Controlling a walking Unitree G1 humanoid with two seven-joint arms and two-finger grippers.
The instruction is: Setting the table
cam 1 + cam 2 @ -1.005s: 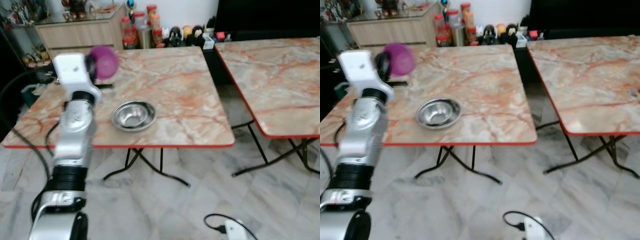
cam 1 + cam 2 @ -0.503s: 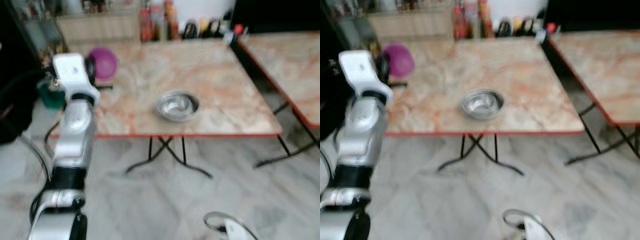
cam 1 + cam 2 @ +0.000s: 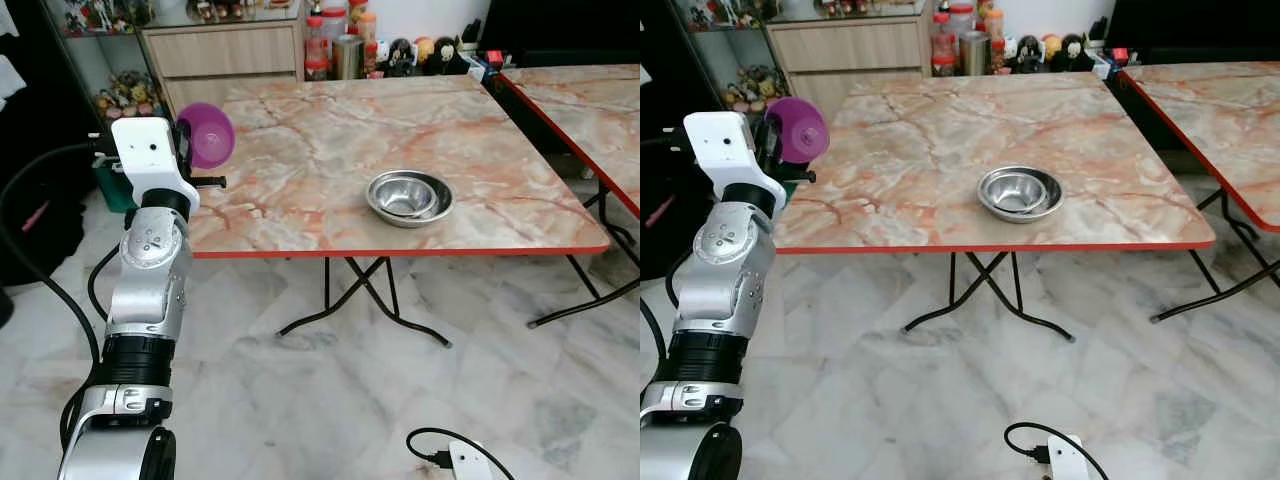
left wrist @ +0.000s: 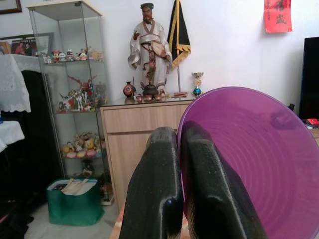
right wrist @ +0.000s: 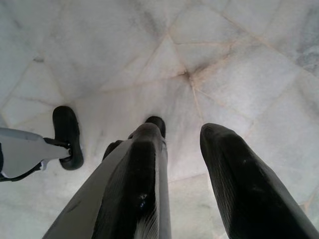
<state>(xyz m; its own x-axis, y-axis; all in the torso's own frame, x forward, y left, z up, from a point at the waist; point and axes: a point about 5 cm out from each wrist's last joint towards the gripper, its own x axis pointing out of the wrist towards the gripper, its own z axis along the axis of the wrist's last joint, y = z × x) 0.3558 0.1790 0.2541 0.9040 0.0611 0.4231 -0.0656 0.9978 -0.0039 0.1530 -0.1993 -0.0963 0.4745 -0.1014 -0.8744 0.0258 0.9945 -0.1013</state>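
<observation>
Lighting was bright, even, diffuse daylight. Head views were sharp, no motion blur. Glare showed on the steel bowls [image 3: 409,196]. Soft shadows lay under the table [image 3: 300,180]. Wrist-view fingers were slightly defocused.

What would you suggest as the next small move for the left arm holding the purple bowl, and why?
Probably carry the purple bowl forward over the table and lower it. The left gripper is shut on its rim, holding it raised at the table's left edge, while the steel bowls already sit on the tabletop.

a marble-patterned table [image 3: 300,170] with a red edge fills the middle of the frame; steel bowls [image 3: 409,196] sit nested on it, centre right.
</observation>
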